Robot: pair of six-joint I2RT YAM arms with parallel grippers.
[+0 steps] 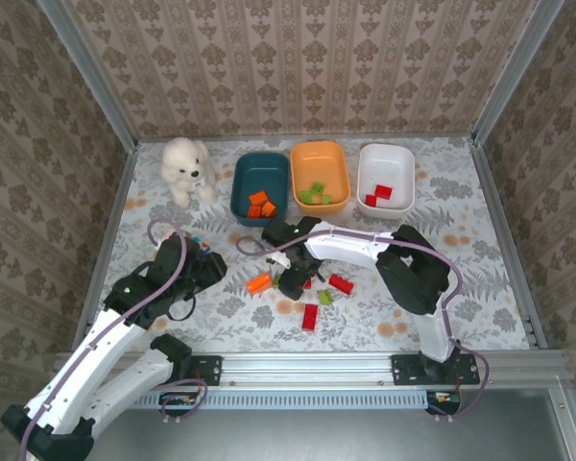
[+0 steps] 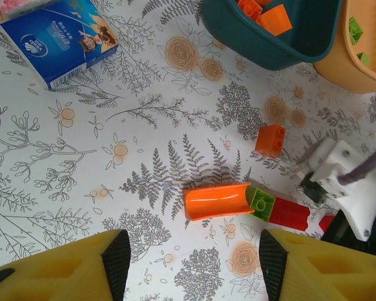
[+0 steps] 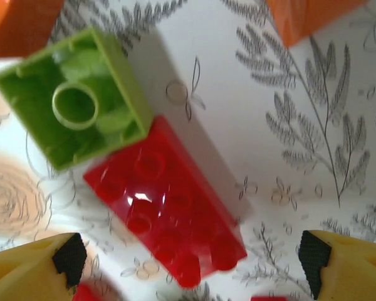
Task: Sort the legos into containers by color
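Observation:
Three tubs stand at the back: dark teal (image 1: pixel 260 173) with orange legos (image 1: pixel 261 205), orange (image 1: pixel 320 163) with green legos (image 1: pixel 314 193), white (image 1: pixel 385 158) with red legos (image 1: pixel 377 195). Loose legos lie mid-table: a curved orange piece (image 2: pixel 218 200), a green brick (image 2: pixel 262 203) lying studs-down, and a red brick (image 2: pixel 290 213) touching it. My right gripper (image 3: pixel 193 260) hangs open low over the red brick (image 3: pixel 169 207) and the green brick (image 3: pixel 72 106). My left gripper (image 2: pixel 194 263) is open just short of the curved orange piece, holding nothing.
A white plush bear (image 1: pixel 184 168) sits at the back left. A blue-and-pink carton (image 2: pixel 59 39) lies left of the teal tub. More loose bricks: orange (image 2: pixel 270 139), red (image 1: pixel 342 283), green (image 1: pixel 325 298), red (image 1: pixel 310 316). The right arm (image 1: pixel 365 245) arches over the middle.

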